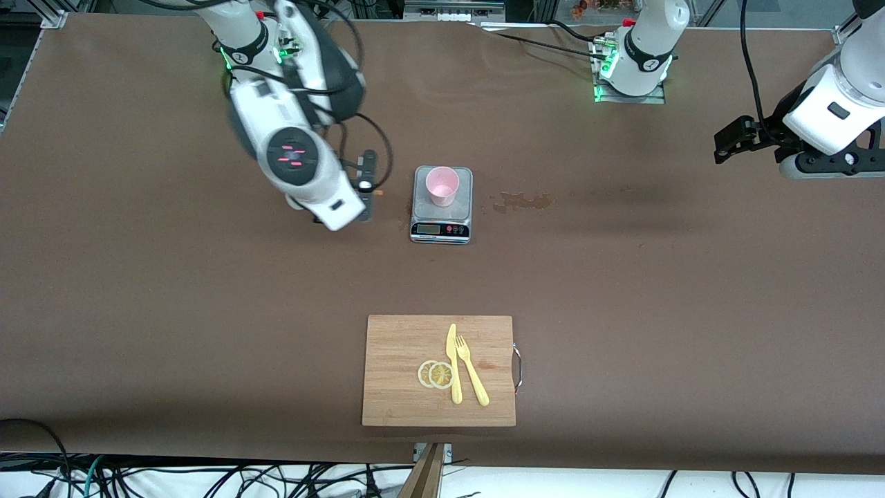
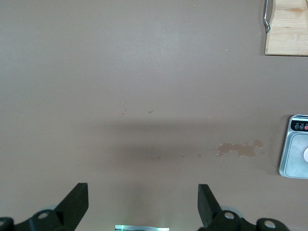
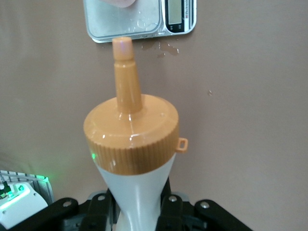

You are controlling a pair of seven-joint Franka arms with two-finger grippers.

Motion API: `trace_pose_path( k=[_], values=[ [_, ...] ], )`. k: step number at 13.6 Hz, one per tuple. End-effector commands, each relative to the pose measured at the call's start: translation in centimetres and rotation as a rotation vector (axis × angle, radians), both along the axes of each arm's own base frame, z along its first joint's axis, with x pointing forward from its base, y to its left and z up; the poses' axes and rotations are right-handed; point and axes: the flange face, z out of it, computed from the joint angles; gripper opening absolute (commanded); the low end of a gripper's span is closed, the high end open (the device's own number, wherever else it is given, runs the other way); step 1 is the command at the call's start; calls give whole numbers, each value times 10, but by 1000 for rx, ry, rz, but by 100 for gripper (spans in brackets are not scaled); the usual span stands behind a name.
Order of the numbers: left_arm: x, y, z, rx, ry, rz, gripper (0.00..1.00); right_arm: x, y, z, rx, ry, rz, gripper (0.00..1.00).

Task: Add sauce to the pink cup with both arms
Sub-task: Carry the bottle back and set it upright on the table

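The pink cup (image 1: 442,185) stands upright on the grey scale (image 1: 440,220) in the middle of the table. My right gripper (image 1: 366,185) hangs over the table beside the scale, toward the right arm's end. It is shut on the sauce (image 3: 131,134), squeezing the whitish body in at the waist. The orange nozzle points toward the scale (image 3: 139,21), its tip short of the plate's edge. In the front view the arm hides most of the sauce. My left gripper (image 1: 733,142) waits open and holds nothing over the left arm's end, fingers (image 2: 77,197) wide apart.
A wooden cutting board (image 1: 394,346) lies nearer the front camera, with a yellow knife (image 1: 453,366), a fork (image 1: 471,377) and two lemon slices (image 1: 435,374). A wet spill stain (image 1: 522,202) marks the table beside the scale, toward the left arm's end.
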Motion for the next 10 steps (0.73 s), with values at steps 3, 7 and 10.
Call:
trace_pose_path(
  k=[3, 7, 10],
  values=[
    [-2, 0, 2, -10, -2, -11, 100, 18, -117, 30, 204, 28, -26, 18],
    [-2, 0, 2, -10, -2, -11, 100, 34, -190, 29, 398, 23, -42, 19],
    [-2, 0, 2, -10, -2, -9, 100, 38, -245, 18, 532, 23, -60, 20]
  ],
)
